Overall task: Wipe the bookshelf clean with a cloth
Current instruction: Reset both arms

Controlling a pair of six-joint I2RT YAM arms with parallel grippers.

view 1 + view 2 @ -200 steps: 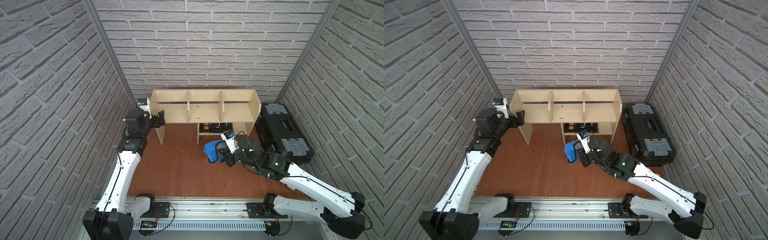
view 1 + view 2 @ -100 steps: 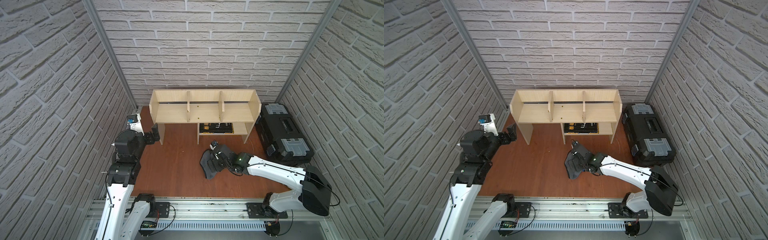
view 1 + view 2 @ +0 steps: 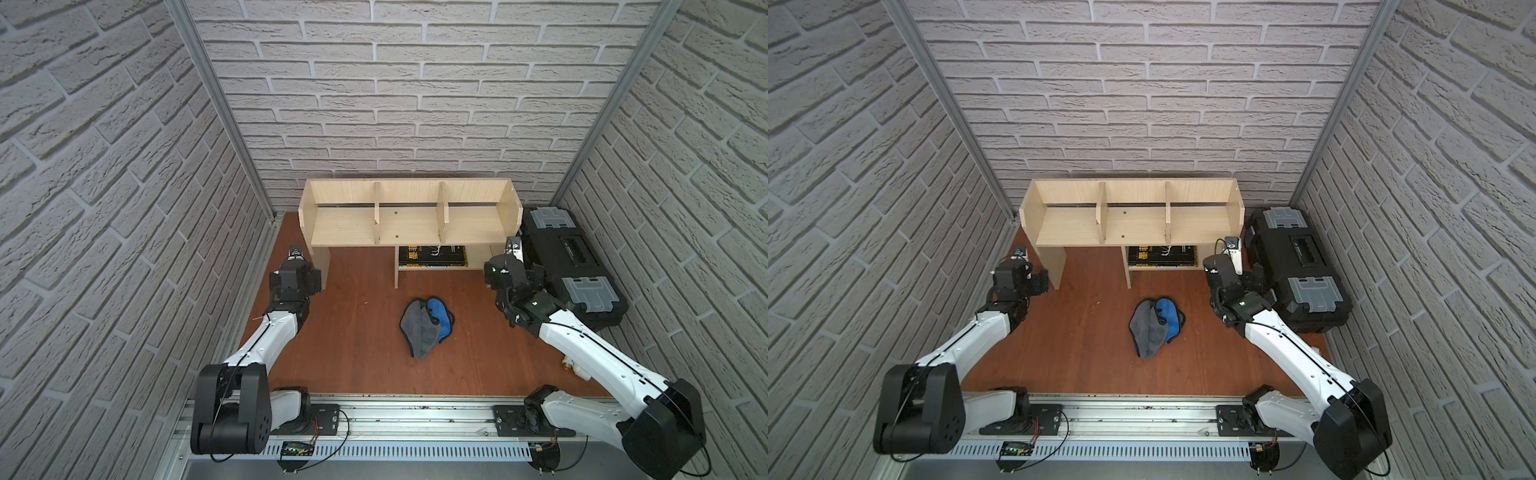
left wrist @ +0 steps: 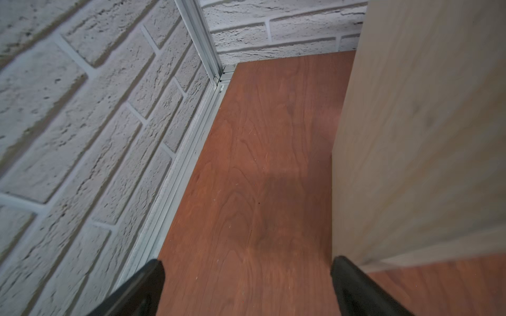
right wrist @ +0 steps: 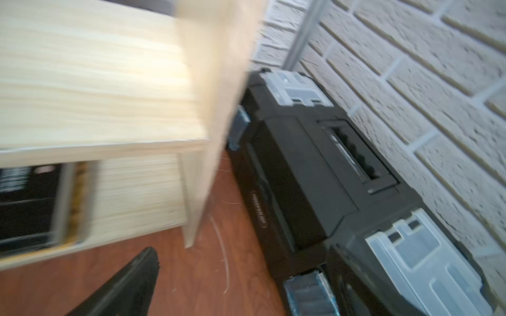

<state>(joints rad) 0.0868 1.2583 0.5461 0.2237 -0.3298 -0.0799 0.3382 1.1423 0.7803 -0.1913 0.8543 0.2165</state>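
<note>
The pale plywood bookshelf (image 3: 409, 216) (image 3: 1129, 216) stands against the back wall. The cloth (image 3: 424, 328) (image 3: 1152, 326) lies crumpled on the brown floor in front of it, mostly grey side up with a blue patch, and nothing touches it. My left gripper (image 3: 315, 281) (image 3: 1042, 282) is open and empty beside the shelf's left leg; the left wrist view shows its jaws (image 4: 247, 262) wide apart next to that side panel (image 4: 424, 136). My right gripper (image 3: 536, 278) (image 3: 1256, 276) is open and empty by the shelf's right end (image 5: 95, 95), its jaws (image 5: 242, 250) spread over bare floor.
A black toolbox (image 3: 573, 266) (image 3: 1300, 257) (image 5: 315, 177) with grey latches stands at the right wall, close to my right gripper. A black and yellow flat item (image 3: 432, 255) lies on the lower shelf. A small white object (image 3: 575, 365) lies under the right arm. Brick walls enclose three sides.
The right gripper opened and let the cloth down on the floor, then drew back right toward the toolbox. The left arm came down and back from the shelf's left end.
</note>
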